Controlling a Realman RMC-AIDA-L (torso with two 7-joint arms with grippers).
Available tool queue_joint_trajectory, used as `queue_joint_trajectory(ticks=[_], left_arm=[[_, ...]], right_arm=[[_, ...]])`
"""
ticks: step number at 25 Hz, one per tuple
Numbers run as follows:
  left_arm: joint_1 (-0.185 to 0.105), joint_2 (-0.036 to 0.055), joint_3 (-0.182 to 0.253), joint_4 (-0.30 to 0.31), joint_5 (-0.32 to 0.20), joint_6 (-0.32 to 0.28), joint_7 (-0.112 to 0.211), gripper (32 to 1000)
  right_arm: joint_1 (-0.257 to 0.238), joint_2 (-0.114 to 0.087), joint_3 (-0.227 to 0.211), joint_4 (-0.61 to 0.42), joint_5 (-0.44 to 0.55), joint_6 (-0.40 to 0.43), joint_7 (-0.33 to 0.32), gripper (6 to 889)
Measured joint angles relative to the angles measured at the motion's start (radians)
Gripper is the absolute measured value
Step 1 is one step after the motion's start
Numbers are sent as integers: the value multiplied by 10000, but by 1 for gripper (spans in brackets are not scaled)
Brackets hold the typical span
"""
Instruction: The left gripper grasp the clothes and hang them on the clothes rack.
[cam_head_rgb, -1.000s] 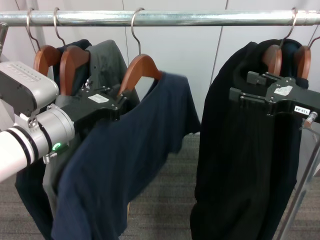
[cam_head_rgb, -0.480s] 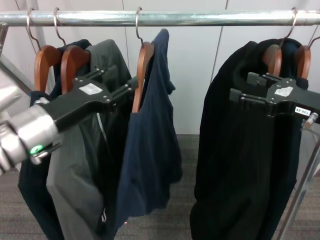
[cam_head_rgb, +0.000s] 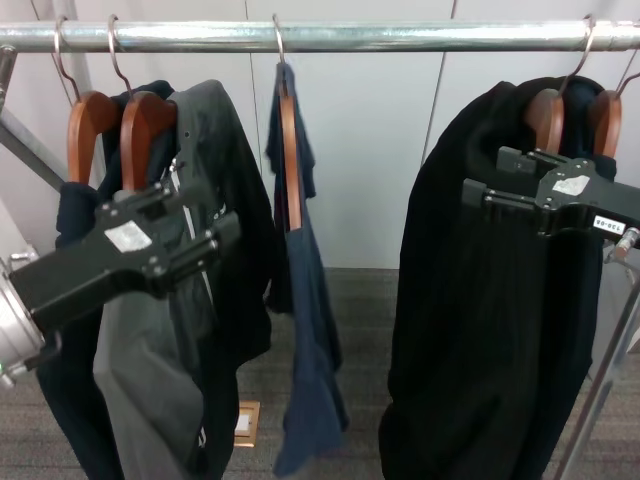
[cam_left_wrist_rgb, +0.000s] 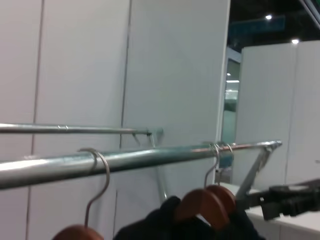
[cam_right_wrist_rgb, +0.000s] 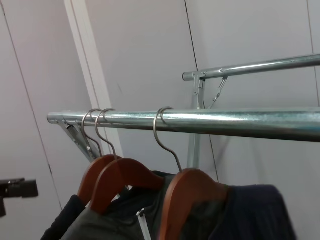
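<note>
The clothes (cam_head_rgb: 305, 300), a navy T-shirt on a brown wooden hanger (cam_head_rgb: 290, 150), hang from the clothes rack (cam_head_rgb: 400, 36) by a silver hook and are turned edge-on to the head view. My left gripper (cam_head_rgb: 220, 210) is low on the left, in front of the grey jacket. It is open, holds nothing, and is apart from the hanger. In the right wrist view the same hanger (cam_right_wrist_rgb: 187, 200) hangs from the rail (cam_right_wrist_rgb: 225, 122), with navy cloth (cam_right_wrist_rgb: 260, 210) beside it. My right gripper (cam_head_rgb: 487, 172) stays open in front of the black garments.
A grey zip jacket (cam_head_rgb: 215, 140) and a dark garment hang on two wooden hangers (cam_head_rgb: 145, 125) left of the T-shirt. Long black garments (cam_head_rgb: 480, 300) hang at the right. Slanted support poles (cam_head_rgb: 30, 150) run at both ends of the rail. A second rail (cam_right_wrist_rgb: 250, 67) stands behind.
My left gripper let go of the hanger and drew back to the left. The T-shirt swung from spread out and tilted to hanging straight and edge-on from the rail.
</note>
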Motion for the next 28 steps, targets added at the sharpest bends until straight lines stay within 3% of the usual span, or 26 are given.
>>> queue_joint_trajectory(ticks=[4,17,28], left_arm=[[62,-62,-13,-37,296,40,26,644],[73,-143,-136,-130,231,421,40,643],[68,-158,-267,-121,227,698,70,643]], right_arm=[[-1,8,-54,0,-28,-1,-34,818],[-1,31,-127,-1,-73,-2,-60,818],[-26,18,-171,-15,-39,-401,-61,818]])
